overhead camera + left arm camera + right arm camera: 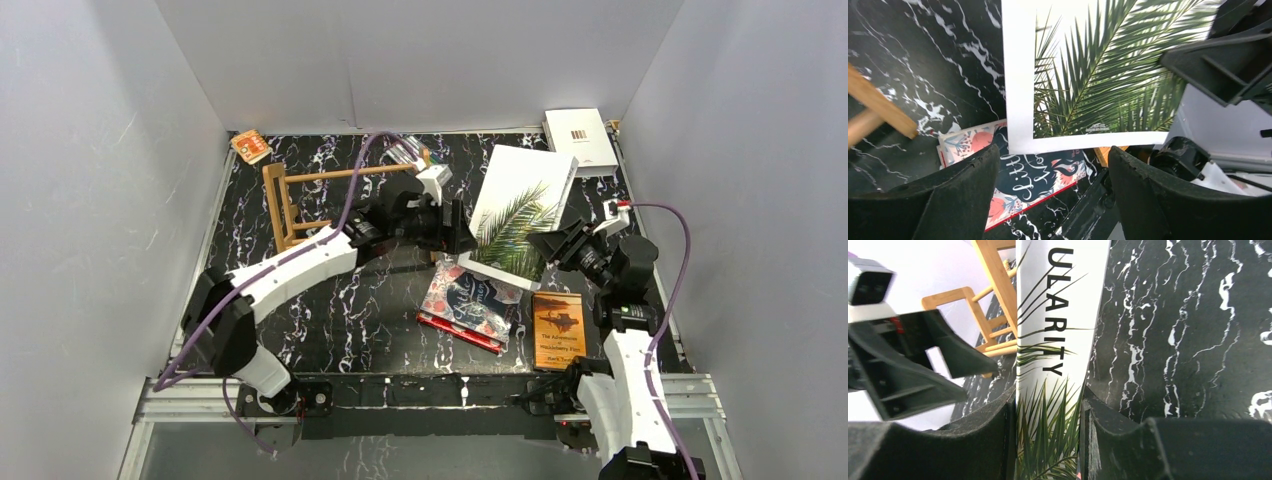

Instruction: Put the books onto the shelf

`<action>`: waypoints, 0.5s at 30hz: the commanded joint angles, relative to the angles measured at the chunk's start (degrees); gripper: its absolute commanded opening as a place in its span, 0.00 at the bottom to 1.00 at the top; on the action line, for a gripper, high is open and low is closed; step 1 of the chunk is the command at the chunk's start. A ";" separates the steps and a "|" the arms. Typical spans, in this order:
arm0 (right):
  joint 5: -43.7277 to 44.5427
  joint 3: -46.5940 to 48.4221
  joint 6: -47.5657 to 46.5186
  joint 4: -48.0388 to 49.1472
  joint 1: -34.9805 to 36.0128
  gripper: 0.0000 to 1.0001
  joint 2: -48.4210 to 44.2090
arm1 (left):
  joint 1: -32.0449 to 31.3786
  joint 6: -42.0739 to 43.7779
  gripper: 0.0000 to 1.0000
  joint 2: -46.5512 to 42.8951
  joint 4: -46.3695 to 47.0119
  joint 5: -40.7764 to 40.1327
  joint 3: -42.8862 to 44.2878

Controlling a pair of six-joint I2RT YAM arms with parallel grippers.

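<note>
The white palm-leaf book is held up at a tilt above the middle of the table. My right gripper is shut on its spine, one finger on each face. My left gripper is open just left of that book with nothing between its fingers. The book's cover fills the view ahead of it. A dark blue patterned book with a red edge beneath lies flat below. The thin orange book lies to its right. The plain white barcode book sits at the back right. The wooden shelf stands at the back left.
A small orange packet lies in the back left corner. A pack of markers rests behind the shelf's right end. Grey walls close in the black marbled table on three sides.
</note>
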 commanded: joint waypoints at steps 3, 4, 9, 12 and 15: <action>3.55 8.76 -5.57 -4.84 0.81 0.45 0.03 | 2.32 0.70 0.80 -7.79 -3.96 -4.04 3.73; 3.77 9.73 -5.68 -5.14 0.89 0.45 0.15 | 2.58 0.65 0.81 -8.47 -4.88 -5.65 4.00; 4.65 15.41 -6.71 -6.23 2.69 0.42 2.43 | 3.82 0.28 0.84 -12.86 -10.22 -20.08 4.71; 6.87 18.75 -7.59 -7.77 5.36 0.42 4.75 | 5.21 0.34 0.86 -15.54 -12.99 -27.25 4.33; 11.37 21.87 -9.19 -8.91 11.86 0.42 8.02 | 7.60 0.35 0.87 -17.49 -15.67 -30.23 4.10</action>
